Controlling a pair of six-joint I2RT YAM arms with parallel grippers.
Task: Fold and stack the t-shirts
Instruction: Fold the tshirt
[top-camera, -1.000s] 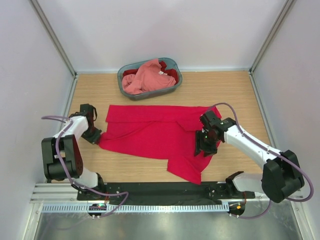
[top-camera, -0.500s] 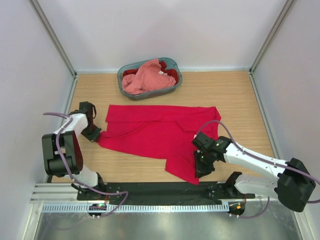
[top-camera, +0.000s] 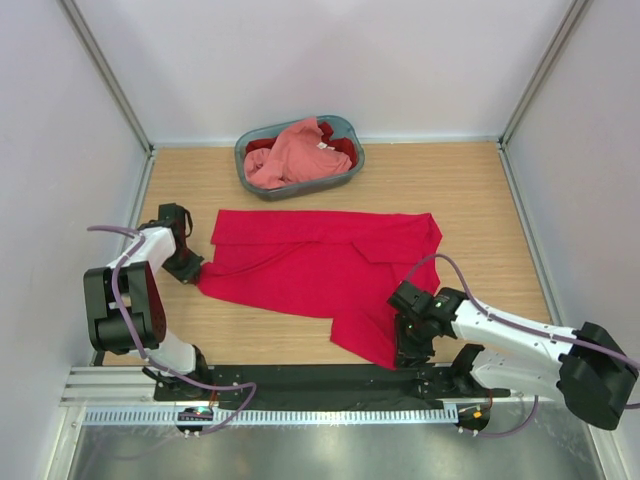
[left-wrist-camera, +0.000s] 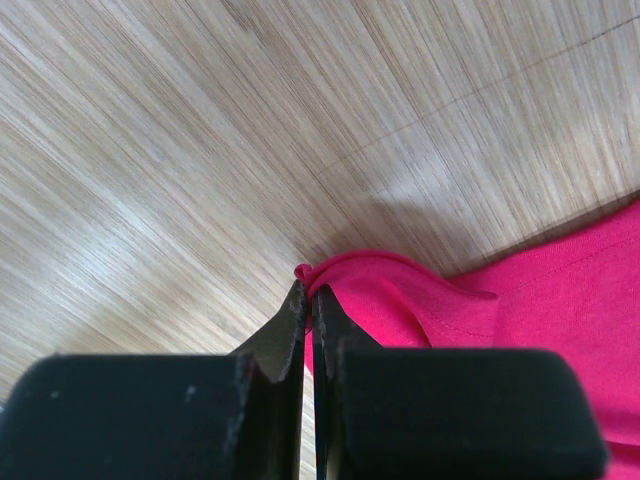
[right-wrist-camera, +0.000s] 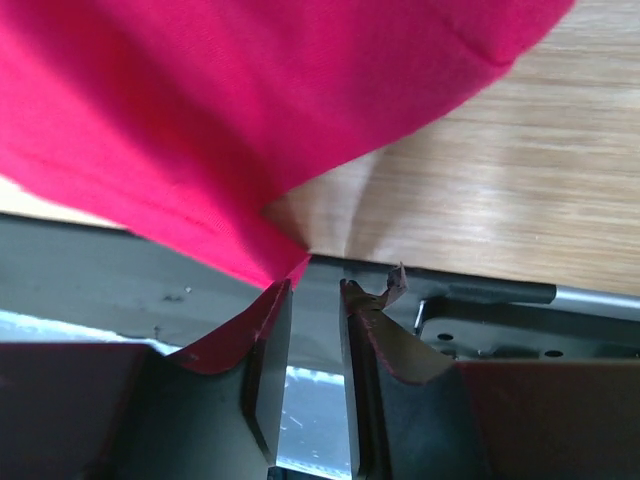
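Note:
The bright crimson t-shirt (top-camera: 310, 265) lies spread on the wooden table, its lower flap reaching to the near edge. My left gripper (top-camera: 196, 271) is shut on the shirt's left corner; in the left wrist view the fingers (left-wrist-camera: 308, 296) pinch a fold of the crimson cloth (left-wrist-camera: 520, 290). My right gripper (top-camera: 407, 352) sits low at the shirt's near corner. In the right wrist view its jaws (right-wrist-camera: 313, 292) stand slightly apart with nothing between them, and the cloth's tip (right-wrist-camera: 250, 120) touches the left finger. The salmon shirt (top-camera: 290, 155) and the darker red shirt (top-camera: 341, 147) lie in the basket.
The grey-blue oval basket (top-camera: 300, 190) stands at the back centre of the table. The black base rail (top-camera: 320, 378) runs along the near edge, right under my right gripper. White walls close in both sides and the back.
My right gripper has moved from the shirt's right side down toward the near edge, to the shirt's near corner. The left gripper has kept its hold and barely moved.

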